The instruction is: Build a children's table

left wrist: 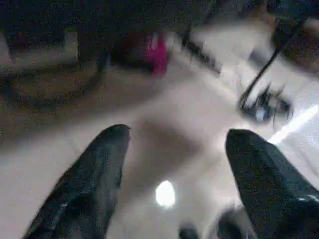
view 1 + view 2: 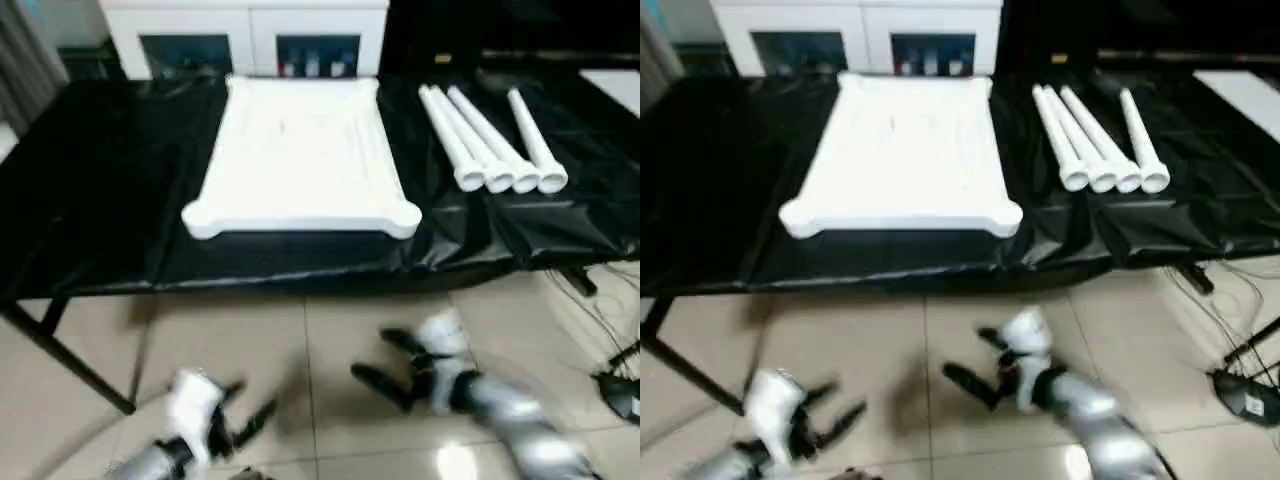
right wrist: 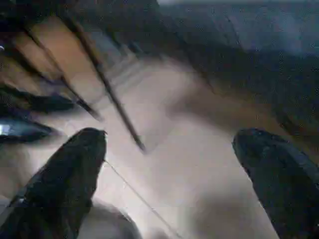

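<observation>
Legs side by side, long axes running away, beyond right gripper; both grippers spread, empty.

No legible text, label, brand, number or sign found on any surface in view. Items behind the far cabinet's glass doors are too blurred to read.

We see a black-sheeted table on a tiled floor, a white cabinet behind it, cables beside.
</observation>
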Motion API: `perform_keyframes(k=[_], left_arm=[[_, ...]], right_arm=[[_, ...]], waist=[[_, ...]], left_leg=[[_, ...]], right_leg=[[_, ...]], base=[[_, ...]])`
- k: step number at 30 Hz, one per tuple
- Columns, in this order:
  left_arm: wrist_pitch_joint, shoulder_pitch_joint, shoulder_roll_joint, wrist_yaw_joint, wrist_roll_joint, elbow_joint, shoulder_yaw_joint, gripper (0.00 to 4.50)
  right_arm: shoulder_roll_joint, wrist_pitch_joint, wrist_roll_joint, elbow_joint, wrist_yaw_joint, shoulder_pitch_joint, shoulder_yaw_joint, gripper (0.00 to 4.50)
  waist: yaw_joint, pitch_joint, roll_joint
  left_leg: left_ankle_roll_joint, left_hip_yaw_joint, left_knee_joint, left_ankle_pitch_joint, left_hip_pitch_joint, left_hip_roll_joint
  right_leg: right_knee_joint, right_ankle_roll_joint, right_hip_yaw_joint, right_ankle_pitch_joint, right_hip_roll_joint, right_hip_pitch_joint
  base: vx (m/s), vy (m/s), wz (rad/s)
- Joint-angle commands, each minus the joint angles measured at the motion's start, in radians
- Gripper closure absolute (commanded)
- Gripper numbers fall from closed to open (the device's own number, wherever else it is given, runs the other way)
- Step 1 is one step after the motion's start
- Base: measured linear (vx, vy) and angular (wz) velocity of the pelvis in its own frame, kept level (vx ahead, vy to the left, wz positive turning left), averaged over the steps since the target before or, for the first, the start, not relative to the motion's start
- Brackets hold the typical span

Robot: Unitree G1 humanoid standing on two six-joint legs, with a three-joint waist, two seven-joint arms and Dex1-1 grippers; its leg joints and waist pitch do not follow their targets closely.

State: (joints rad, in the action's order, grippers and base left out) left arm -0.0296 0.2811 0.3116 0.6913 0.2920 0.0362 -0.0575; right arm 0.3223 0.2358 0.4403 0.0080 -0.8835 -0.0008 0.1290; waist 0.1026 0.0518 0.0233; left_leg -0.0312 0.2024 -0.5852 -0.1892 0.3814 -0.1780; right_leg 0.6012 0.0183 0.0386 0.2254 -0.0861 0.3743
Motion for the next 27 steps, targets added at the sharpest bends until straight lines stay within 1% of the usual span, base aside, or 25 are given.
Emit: perform_keyframes(k=[1, 2, 3, 4, 5, 6, 8, 9, 10, 11, 12, 13, 14, 15, 17, 18, 19, 20, 21, 22, 23, 24, 25, 26, 27], left_arm=[[0.029, -0.009, 0.004, -0.021, 0.041, -0.127, 0.031, 0.65], [0.055, -0.023, 0.001, -0.048, 0.063, -0.185, 0.048, 0.50], [0.070, -0.038, -0.002, -0.073, 0.073, -0.219, 0.058, 0.39], [0.076, -0.075, -0.017, -0.117, 0.066, -0.247, 0.073, 0.35], [0.068, -0.142, -0.053, -0.191, 0.052, -0.260, 0.097, 0.35], [0.065, -0.210, -0.091, -0.271, 0.007, -0.256, 0.120, 0.31], [0.098, -0.313, -0.144, -0.405, -0.032, -0.256, 0.154, 0.31], [0.136, -0.357, -0.155, -0.451, -0.050, -0.240, 0.159, 0.31], [0.136, -0.357, -0.155, -0.451, -0.050, -0.240, 0.159, 0.31], [0.233, -0.402, -0.170, -0.508, -0.006, -0.225, 0.168, 0.31], [0.248, -0.411, -0.176, -0.547, -0.058, -0.202, 0.161, 0.31], [0.263, -0.409, -0.174, -0.577, -0.094, -0.199, 0.155, 0.31], [0.249, -0.399, -0.174, -0.601, -0.139, -0.199, 0.149, 0.31], [0.252, -0.392, -0.175, -0.616, -0.156, -0.202, 0.147, 0.31], [0.270, -0.378, -0.206, -0.650, -0.168, -0.221, 0.153, 0.31], [0.283, -0.375, -0.218, -0.667, -0.190, -0.228, 0.148, 0.31], [0.289, -0.375, -0.222, -0.672, -0.203, -0.228, 0.141, 0.31], [0.297, -0.375, -0.219, -0.683, -0.217, -0.230, 0.130, 0.31], [0.302, -0.375, -0.221, -0.691, -0.222, -0.233, 0.116, 0.31], [0.312, -0.383, -0.229, -0.706, -0.223, -0.225, 0.101, 0.31], [0.321, -0.389, -0.238, -0.718, -0.226, -0.221, 0.089, 0.31], [0.318, -0.394, -0.244, -0.726, -0.237, -0.215, 0.076, 0.31], [0.311, -0.409, -0.255, -0.720, -0.230, -0.194, 0.076, 0.31], [0.304, -0.423, -0.262, -0.714, -0.225, -0.176, 0.077, 0.31], [0.285, -0.443, -0.263, -0.704, -0.244, -0.119, 0.060, 0.31]], right_arm=[[0.012, 0.071, 0.124, -0.160, 0.005, -0.013, -0.043, 0.00], [0.003, 0.076, 0.149, -0.208, 0.060, -0.036, -0.072, 0.00], [-0.006, 0.080, 0.162, -0.230, 0.103, -0.057, -0.092, 0.00], [-0.023, 0.093, 0.165, -0.234, 0.164, -0.099, -0.123, 0.00], [-0.050, 0.092, 0.121, -0.219, 0.249, -0.161, -0.158, 0.00], [-0.073, 0.080, 0.051, -0.194, 0.320, -0.217, -0.183, 0.00], [-0.119, 0.089, -0.007, -0.170, 0.434, -0.291, -0.230, 0.00], [-0.132, 0.073, -0.101, -0.142, 0.502, -0.317, -0.240, 0.00], [-0.132, 0.073, -0.101, -0.142, 0.502, -0.317, -0.240, 0.00], [-0.110, 0.125, -0.175, -0.130, 0.596, -0.332, -0.212, 0.00], [-0.116, 0.124, -0.183, -0.110, 0.634, -0.330, -0.211, 0.00], [-0.116, 0.135, -0.164, -0.110, 0.666, -0.324, -0.207, 0.00], [-0.124, 0.136, -0.165, -0.101, 0.701, -0.326, -0.203, 0.00], [-0.130, 0.136, -0.168, -0.095, 0.722, -0.328, -0.199, 0.00], [-0.154, 0.144, -0.197, -0.075, 0.724, -0.347, -0.174, 0.00], [-0.169, 0.144, -0.216, -0.064, 0.726, -0.359, -0.167, 0.00], [-0.183, 0.151, -0.211, -0.056, 0.726, -0.366, -0.169, 0.00], [-0.197, 0.160, -0.213, -0.050, 0.727, -0.371, -0.172, 0.00], [-0.190, 0.153, -0.234, -0.047, 0.721, -0.370, -0.159, 0.00], [-0.183, 0.155, -0.232, -0.045, 0.715, -0.366, -0.157, 0.00], [-0.173, 0.156, -0.230, -0.046, 0.711, -0.362, -0.157, 0.00], [-0.154, 0.161, -0.240, -0.052, 0.719, -0.356, -0.151, 0.00], [-0.145, 0.170, -0.239, -0.055, 0.727, -0.357, -0.152, 0.00], [-0.138, 0.176, -0.241, -0.057, 0.732, -0.361, -0.153, 0.00], [-0.130, 0.181, -0.250, -0.060, 0.748, -0.359, -0.164, 0.00]], waist=[[0.001, -0.025, 0.002], [-0.004, -0.022, 0.001], [-0.008, -0.018, -0.003], [-0.010, -0.016, -0.007], [-0.018, -0.016, -0.013], [-0.027, -0.018, -0.007], [-0.037, -0.028, -0.008], [-0.036, -0.027, -0.009], [-0.042, -0.024, -0.009], [-0.053, -0.024, -0.020], [-0.057, -0.029, -0.014], [-0.061, -0.030, -0.017], [-0.065, -0.027, -0.030], [-0.069, -0.030, -0.028], [-0.082, -0.031, -0.034], [-0.085, -0.033, -0.019], [-0.100, -0.025, -0.015], [-0.106, -0.022, -0.010], [-0.104, -0.030, -0.006], [-0.108, -0.032, 0.015], [-0.110, -0.026, 0.013], [-0.110, -0.032, 0.005], [-0.104, -0.038, 0.013], [-0.097, -0.032, 0.009], [-0.079, -0.042, -0.019]], left_leg=[[-0.045, -0.042, 0.111, -0.557, -0.040, -0.080], [-0.056, -0.041, 0.108, -0.565, -0.041, -0.073], [-0.069, -0.048, 0.107, -0.564, -0.043, -0.065], [-0.072, -0.050, 0.106, -0.564, -0.043, -0.061], [-0.085, -0.053, 0.102, -0.563, -0.051, -0.054], [-0.109, -0.053, 0.099, -0.555, -0.055, -0.052], [-0.129, -0.057, 0.100, -0.533, -0.052, -0.049], [-0.120, -0.059, 0.106, -0.516, -0.045, -0.048], [-0.126, -0.059, 0.113, -0.517, -0.037, -0.050], [-0.118, -0.061, 0.119, -0.508, -0.026, -0.047], [-0.129, -0.061, 0.120, -0.496, -0.025, -0.042], [-0.120, -0.058, 0.112, -0.490, -0.029, -0.038], [-0.109, -0.055, 0.111, -0.480, -0.026, -0.037], [-0.093, -0.057, 0.110, -0.449, -0.021, -0.037], [-0.107, -0.066, 0.115, -0.406, -0.013, -0.049], [-0.147, -0.083, 0.122, -0.407, -0.022, -0.070], [-0.151, -0.108, 0.144, -0.438, -0.027, -0.111], [-0.138, -0.123, 0.161, -0.468, -0.030, -0.133], [-0.060, -0.194, 0.189, -0.559, 0.005, -0.130], [-0.013, -0.230, 0.184, -0.605, -0.024, -0.120], [0.020, -0.244, 0.183, -0.607, -0.023, -0.115], [0.093, -0.258, 0.163, -0.555, -0.011, -0.074], [0.129, -0.257, 0.135, -0.457, 0.007, -0.018], [0.130, -0.247, 0.118, -0.419, 0.021, 0.010], [0.113, -0.197, 0.024, -0.319, 0.050, 0.065]], right_leg=[[-0.099, -0.134, -0.047, 0.449, -0.063, 0.005], [-0.106, -0.120, -0.048, 0.493, -0.065, 0.011], [-0.116, -0.085, -0.047, 0.588, -0.072, 0.015], [-0.124, -0.063, -0.045, 0.639, -0.072, 0.017], [-0.134, -0.027, -0.038, 0.719, -0.071, 0.022], [-0.137, -0.015, -0.033, 0.725, -0.066, 0.025], [-0.128, -0.016, -0.022, 0.633, -0.058, 0.014], [-0.127, -0.017, -0.019, 0.582, -0.059, 0.006], [-0.122, -0.018, -0.017, 0.558, -0.056, 0.001], [-0.121, -0.016, -0.014, 0.523, -0.054, -0.008], [-0.109, -0.021, -0.017, 0.491, -0.050, -0.008], [-0.114, -0.019, -0.022, 0.480, -0.052, 0.002], [-0.117, -0.016, -0.024, 0.476, -0.051, 0.005], [-0.112, -0.018, -0.027, 0.449, -0.052, 0.001], [-0.095, -0.039, -0.020, 0.318, -0.032, -0.004], [-0.082, -0.062, -0.011, 0.167, -0.010, -0.004], [-0.062, -0.095, 0.006, 0.056, 0.006, 0.000], [-0.046, -0.109, 0.016, 0.040, 0.009, 0.001], [0.011, -0.137, 0.045, 0.041, 0.007, -0.024], [0.022, -0.173, 0.051, 0.081, 0.013, 0.005], [0.025, -0.206, 0.049, 0.096, 0.008, 0.005], [0.007, -0.308, 0.043, 0.105, -0.004, -0.006], [-0.025, -0.431, 0.050, 0.125, -0.006, -0.025], [-0.048, -0.480, 0.053, 0.160, -0.011, -0.032], [-0.111, -0.553, 0.059, 0.268, -0.054, -0.058]], base=[[-0.098, -0.007, -0.01], [-0.098, -0.007, -0.01], [-0.097, -0.011, -0.06], [-0.079, -0.009, -0.10], [-0.079, -0.009, -0.10], [-0.096, -0.004, -0.09], [-0.118, 0.009, -0.09], [-0.095, 0.029, -0.14], [-0.033, 0.051, -0.21], [-0.033, 0.051, -0.21], [-0.008, 0.057, -0.23], [0.000, 0.000, 0.00], [0.000, 0.000, 0.00], [0.000, 0.000, 0.00], [-0.002, 0.022, -0.18], [0.000, 0.000, 0.00], [0.000, 0.000, 0.00], [0.000, 0.000, 0.00], [0.014, -0.086, 0.11], [0.044, -0.151, 0.51], [0.044, -0.151, 0.51], [0.063, -0.212, 0.68], [0.037, -0.246, 0.67], [0.037, -0.246, 0.67], [0.015, -0.249, 0.65]])
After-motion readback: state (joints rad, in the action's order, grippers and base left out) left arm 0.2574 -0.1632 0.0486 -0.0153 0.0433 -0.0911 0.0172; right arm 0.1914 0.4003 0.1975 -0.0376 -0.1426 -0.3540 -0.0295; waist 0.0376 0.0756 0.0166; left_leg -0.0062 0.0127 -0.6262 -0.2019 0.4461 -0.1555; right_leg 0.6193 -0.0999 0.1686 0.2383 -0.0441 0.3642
